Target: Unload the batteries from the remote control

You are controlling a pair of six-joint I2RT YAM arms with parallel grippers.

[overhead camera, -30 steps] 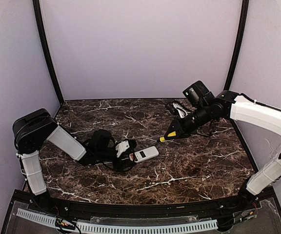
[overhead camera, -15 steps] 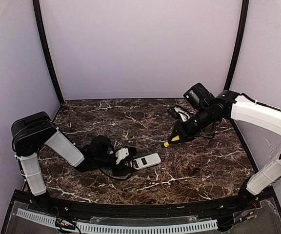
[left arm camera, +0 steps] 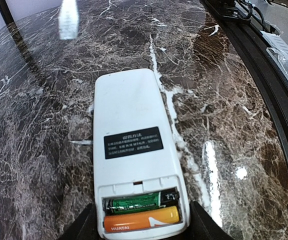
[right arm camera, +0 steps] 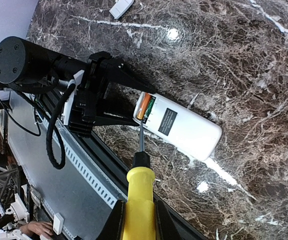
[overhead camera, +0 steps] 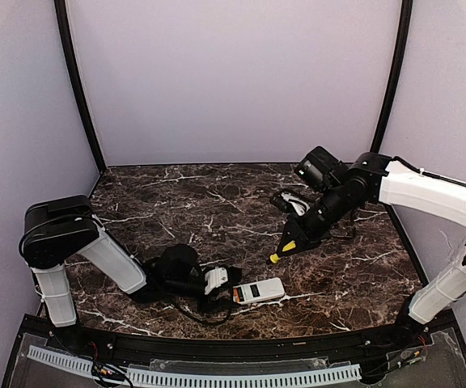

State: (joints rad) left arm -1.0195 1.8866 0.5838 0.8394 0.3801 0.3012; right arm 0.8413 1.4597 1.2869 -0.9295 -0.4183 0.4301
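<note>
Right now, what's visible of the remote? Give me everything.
The remote is a white plastic-looking bar lying back-up on the marble table, near its front edge. A black label sits mid-back. Its battery bay is open, holding a green cell and an orange cell. The left hand clamps the bay end.

White remote control (left arm camera: 131, 125) lying flat, label side up, compartment uncovered; orange, green batteries (left arm camera: 141, 219) seated inside

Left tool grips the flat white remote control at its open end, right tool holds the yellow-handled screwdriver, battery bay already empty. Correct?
Not empty: the left wrist view shows a green battery and an orange battery in the open bay of the flat white remote control. Left tool grip and right tool holding the yellow-handled screwdriver stand.
</note>
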